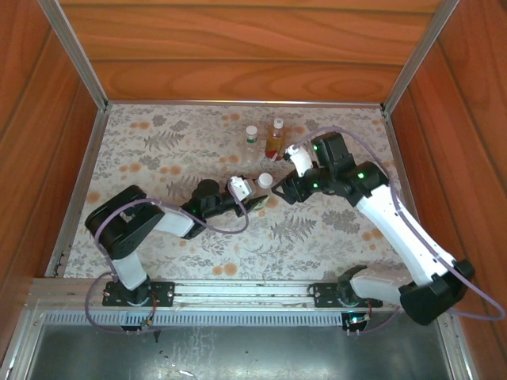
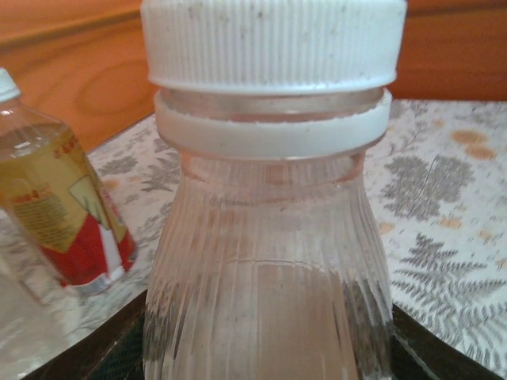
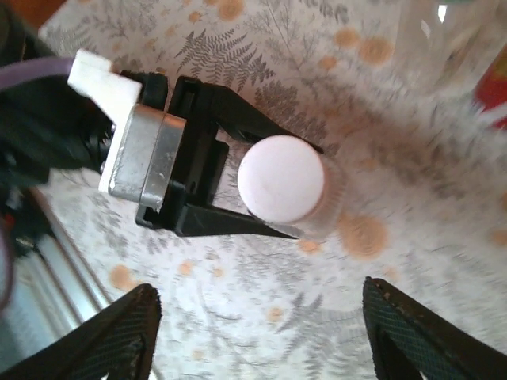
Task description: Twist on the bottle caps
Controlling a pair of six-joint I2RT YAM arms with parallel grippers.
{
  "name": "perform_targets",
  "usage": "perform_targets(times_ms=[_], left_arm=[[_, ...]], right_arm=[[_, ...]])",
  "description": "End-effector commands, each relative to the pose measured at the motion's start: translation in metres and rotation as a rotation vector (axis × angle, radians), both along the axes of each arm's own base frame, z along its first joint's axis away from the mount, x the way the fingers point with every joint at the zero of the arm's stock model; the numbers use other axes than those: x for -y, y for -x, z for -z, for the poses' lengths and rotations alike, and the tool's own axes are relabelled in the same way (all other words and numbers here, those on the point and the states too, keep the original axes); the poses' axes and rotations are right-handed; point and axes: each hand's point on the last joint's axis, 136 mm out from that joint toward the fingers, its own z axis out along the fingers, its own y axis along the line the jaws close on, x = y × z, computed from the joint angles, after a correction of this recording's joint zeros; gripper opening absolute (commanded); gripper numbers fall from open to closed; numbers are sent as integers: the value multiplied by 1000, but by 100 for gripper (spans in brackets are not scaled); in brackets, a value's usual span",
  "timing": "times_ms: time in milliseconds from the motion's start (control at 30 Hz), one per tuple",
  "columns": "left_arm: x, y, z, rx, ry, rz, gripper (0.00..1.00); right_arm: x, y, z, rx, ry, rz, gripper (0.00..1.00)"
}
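Note:
A clear ribbed bottle (image 2: 269, 285) is held up above the mat with my left gripper (image 1: 260, 198) shut on its body; the dark fingers (image 2: 103, 356) show at its lower sides. A white bottle cap (image 2: 273, 39) sits on its neck, seen from above as a white disc (image 3: 281, 178). My right gripper (image 3: 257, 332) hovers just beside and above this bottle, its jaws wide apart with only mat between them. At the back stand a green-labelled bottle (image 1: 251, 141) and an amber bottle with a red label (image 1: 274, 139), each with a white cap on top.
The floral mat (image 1: 182, 150) covers the table inside wooden walls (image 1: 238, 47). The amber bottle (image 2: 63, 214) stands behind the held bottle. The two arms meet near the mat's middle; open mat lies to the left and front.

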Motion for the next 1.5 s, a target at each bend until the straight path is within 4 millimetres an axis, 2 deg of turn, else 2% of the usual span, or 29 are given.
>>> perform_targets(times_ms=[0, 133, 333, 533, 733, 867, 1467], left_arm=[[-13, 7, 11, 128, -175, 16, 53], [-18, 17, 5, 191, -241, 61, 54], [-22, 29, -6, 227, -268, 90, 54], [-21, 38, -10, 239, -270, 109, 54], [-19, 40, -12, 244, -268, 121, 54], [-19, 41, -13, 242, -267, 119, 54], [-18, 37, -12, 226, -268, 104, 54]], right_arm=[[19, 12, 0, 317, 217, -231, 75], [17, 35, -5, 494, 295, -496, 79], [-5, 35, -4, 597, 354, -644, 77], [-28, 19, 5, 639, 391, -673, 70], [-42, 13, 15, 619, 389, -710, 61], [-46, 14, 21, 598, 385, -727, 57], [-45, 32, 39, 481, 357, -799, 57]])
